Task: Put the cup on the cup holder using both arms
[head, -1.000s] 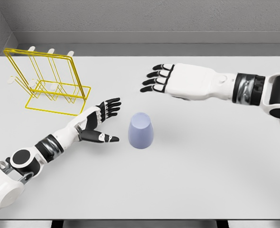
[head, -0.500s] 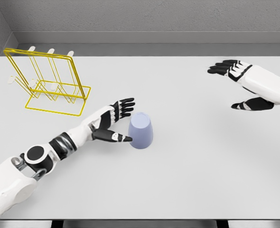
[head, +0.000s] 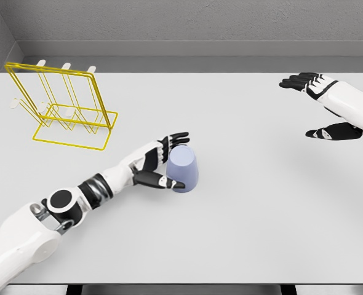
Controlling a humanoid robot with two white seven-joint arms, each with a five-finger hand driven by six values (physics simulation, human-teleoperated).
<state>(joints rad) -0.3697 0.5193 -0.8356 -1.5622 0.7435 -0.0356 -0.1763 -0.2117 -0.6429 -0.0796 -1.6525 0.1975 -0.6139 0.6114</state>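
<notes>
At centre: left hand [head: 160, 161] now cradles cup [head: 183, 168] (upside down) | right hand [head: 329, 110] spread, withdrawn.

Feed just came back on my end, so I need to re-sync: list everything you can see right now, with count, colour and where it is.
cup: one, pale lavender, upside down on the table a little left of centre.
cup holder: one, yellow wire rack with pale-tipped pegs, standing at the far left of the table.
table: one, light grey, fills most of the view, grey wall behind it.
left hand: one, white with black fingers, at the cup's left side, thumb in front and fingers behind; contact looks likely, a firm grasp cannot be confirmed.
right hand: one, white with black fingers, open, raised at the far right, away from the cup.
</notes>
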